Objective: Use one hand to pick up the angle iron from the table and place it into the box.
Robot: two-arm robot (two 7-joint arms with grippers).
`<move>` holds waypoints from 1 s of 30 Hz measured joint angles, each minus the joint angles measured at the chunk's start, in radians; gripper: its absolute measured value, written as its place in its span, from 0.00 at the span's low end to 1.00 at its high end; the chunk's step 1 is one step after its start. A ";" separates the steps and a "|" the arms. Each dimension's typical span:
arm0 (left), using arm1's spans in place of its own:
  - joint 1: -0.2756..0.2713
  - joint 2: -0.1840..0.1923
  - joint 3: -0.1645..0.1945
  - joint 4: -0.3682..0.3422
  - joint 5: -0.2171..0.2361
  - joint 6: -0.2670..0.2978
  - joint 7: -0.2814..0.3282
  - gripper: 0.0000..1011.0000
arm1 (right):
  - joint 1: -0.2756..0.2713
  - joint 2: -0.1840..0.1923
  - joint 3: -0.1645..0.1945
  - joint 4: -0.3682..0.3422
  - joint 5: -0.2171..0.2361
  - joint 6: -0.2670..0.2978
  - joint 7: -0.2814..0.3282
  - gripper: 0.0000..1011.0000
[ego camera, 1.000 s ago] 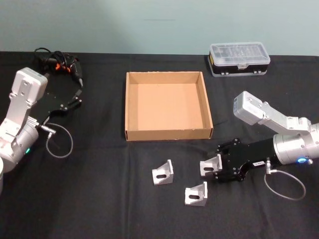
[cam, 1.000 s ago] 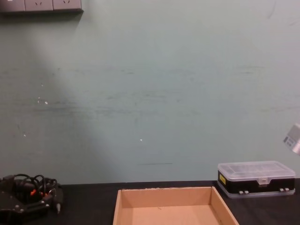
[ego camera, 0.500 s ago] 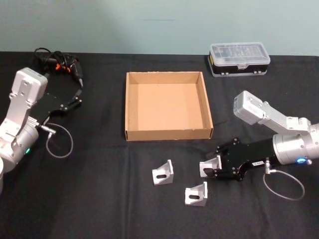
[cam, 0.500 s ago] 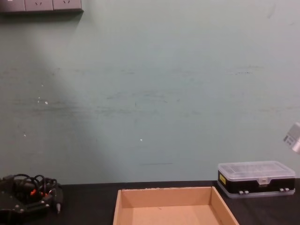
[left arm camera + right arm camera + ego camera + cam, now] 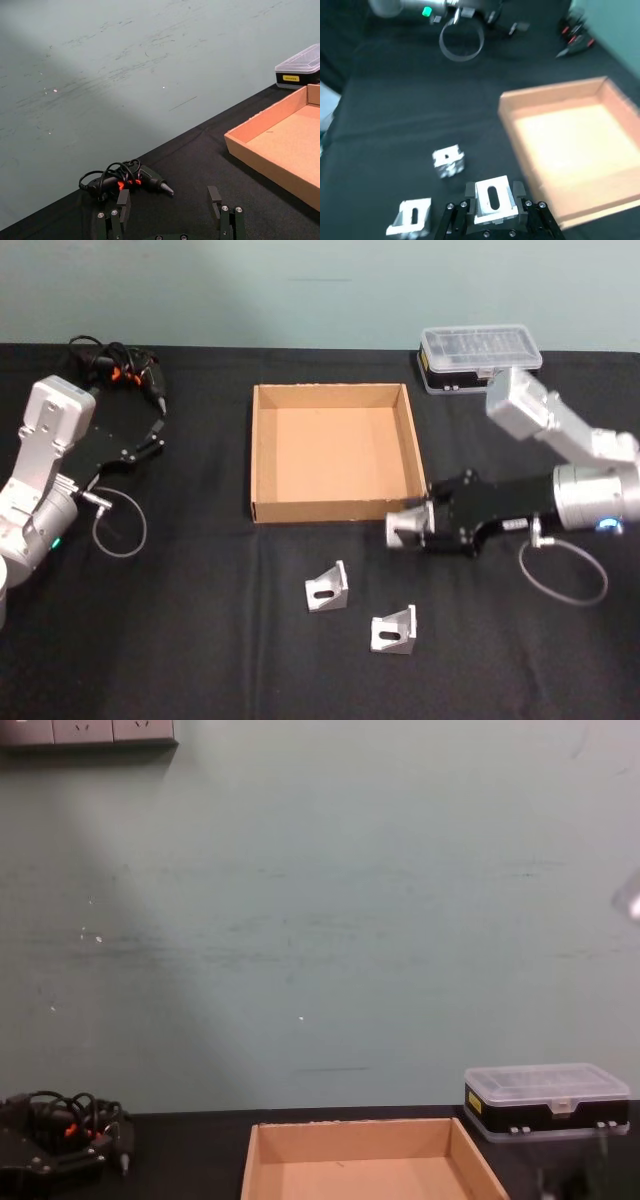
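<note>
My right gripper (image 5: 412,527) is shut on a silver angle iron (image 5: 403,528) and holds it above the black table (image 5: 180,640), just in front of the tan box's (image 5: 335,510) front right corner. In the right wrist view the held angle iron (image 5: 492,199) sits between the black fingers (image 5: 469,190), with the box (image 5: 517,140) ahead. Two more angle irons (image 5: 327,587) (image 5: 394,629) lie on the table in front of the box, and the right wrist view shows them (image 5: 449,161) (image 5: 413,216) too. My left gripper (image 5: 150,438) is parked at the far left, open (image 5: 169,202).
A black case with a clear lid (image 5: 480,358) stands behind the box at the right, also seen in the chest view (image 5: 545,1100). A corded hot glue gun lies at the back left near the left gripper. A cable loop (image 5: 560,575) hangs from the right wrist.
The right gripper has lifted the angle iron off the table and carried it back and left toward the box's front right corner. The left arm has not moved.
</note>
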State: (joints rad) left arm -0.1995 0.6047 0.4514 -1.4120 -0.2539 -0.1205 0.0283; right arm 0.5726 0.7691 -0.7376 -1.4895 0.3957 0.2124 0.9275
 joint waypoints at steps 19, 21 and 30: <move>0.000 0.000 0.000 0.000 0.000 0.000 0.000 0.99 | 0.075 -0.200 0.093 0.156 -0.052 -0.057 -0.288 0.45; 0.000 0.000 0.000 0.000 0.000 0.000 0.000 0.99 | 0.092 -0.238 0.090 0.207 -0.067 -0.066 -0.304 0.45; 0.000 0.000 0.000 0.000 0.000 0.000 0.000 0.99 | 0.170 -0.369 0.059 0.434 -0.125 -0.115 -0.306 0.45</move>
State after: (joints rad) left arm -0.1995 0.6047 0.4514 -1.4120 -0.2539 -0.1205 0.0283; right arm 0.7428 0.3999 -0.6785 -1.0558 0.2704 0.0970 0.6216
